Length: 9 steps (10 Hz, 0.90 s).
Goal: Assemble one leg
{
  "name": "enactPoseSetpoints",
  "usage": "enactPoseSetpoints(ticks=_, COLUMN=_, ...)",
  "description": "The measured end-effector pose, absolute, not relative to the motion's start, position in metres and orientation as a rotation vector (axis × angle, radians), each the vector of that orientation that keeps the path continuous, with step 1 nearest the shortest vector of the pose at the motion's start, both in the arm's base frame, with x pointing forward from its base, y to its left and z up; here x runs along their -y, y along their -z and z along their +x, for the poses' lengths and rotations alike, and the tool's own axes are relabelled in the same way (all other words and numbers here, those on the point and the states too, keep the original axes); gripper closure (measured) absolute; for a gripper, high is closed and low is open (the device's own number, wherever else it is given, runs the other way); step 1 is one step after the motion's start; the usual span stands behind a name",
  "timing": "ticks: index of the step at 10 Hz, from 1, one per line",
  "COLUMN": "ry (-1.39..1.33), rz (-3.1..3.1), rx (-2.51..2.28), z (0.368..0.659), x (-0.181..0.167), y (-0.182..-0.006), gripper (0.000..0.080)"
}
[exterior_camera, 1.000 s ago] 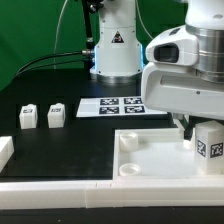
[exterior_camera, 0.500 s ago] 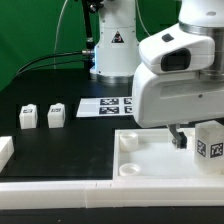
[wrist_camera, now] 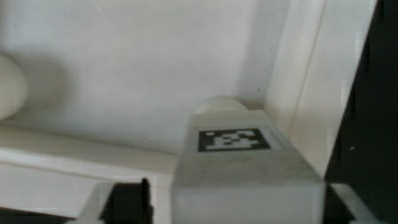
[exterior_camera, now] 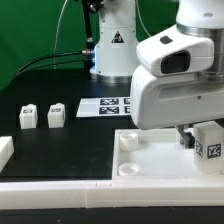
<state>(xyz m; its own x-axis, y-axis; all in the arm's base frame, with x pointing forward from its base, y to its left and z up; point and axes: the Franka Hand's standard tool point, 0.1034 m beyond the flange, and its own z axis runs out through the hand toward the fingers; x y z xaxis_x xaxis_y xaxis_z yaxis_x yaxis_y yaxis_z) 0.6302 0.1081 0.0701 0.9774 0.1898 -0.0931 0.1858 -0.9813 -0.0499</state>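
Observation:
One leg (exterior_camera: 209, 143), a stubby white block with a square marker, stands at the right end of the large white panel (exterior_camera: 150, 160). My gripper (exterior_camera: 204, 146) is down over it, starting to close on the leg, with one dark finger (exterior_camera: 186, 141) against its side. In the wrist view the leg (wrist_camera: 240, 160) fills the space between my two fingers (wrist_camera: 128, 203), marker up, next to the panel's raised edge (wrist_camera: 294, 60). My gripper (wrist_camera: 237, 206) straddles it there. Two more legs (exterior_camera: 28, 117) (exterior_camera: 56, 113) stand on the black table at the exterior view's left.
The marker board (exterior_camera: 112, 105) lies flat behind the panel, in front of the robot base (exterior_camera: 112, 50). A white part (exterior_camera: 5, 150) sits at the exterior view's far left edge. A long white ledge (exterior_camera: 60, 186) runs along the front.
My hand has swung toward the exterior view's left, over the leg. The visible finger has drawn in against the leg.

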Motion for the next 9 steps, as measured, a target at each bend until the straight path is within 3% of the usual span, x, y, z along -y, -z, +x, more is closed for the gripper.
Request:
enactPoseSetpoints(ticks=1, ry=-0.151, rz=-3.083, rx=0.293, z=0.6302, x=-0.1081, y=-0.0700, gripper=0.0509)
enactPoseSetpoints(ticks=4, ry=-0.153, rz=-3.088, rx=0.241, z=0.6301, x=-0.1082, y=-0.0697, gripper=0.0508)
enactPoseSetpoints(ticks=9, ry=-0.153, rz=-3.036, rx=-0.678, z=0.6303, x=-0.1114, y=-0.0689, gripper=0.0508)
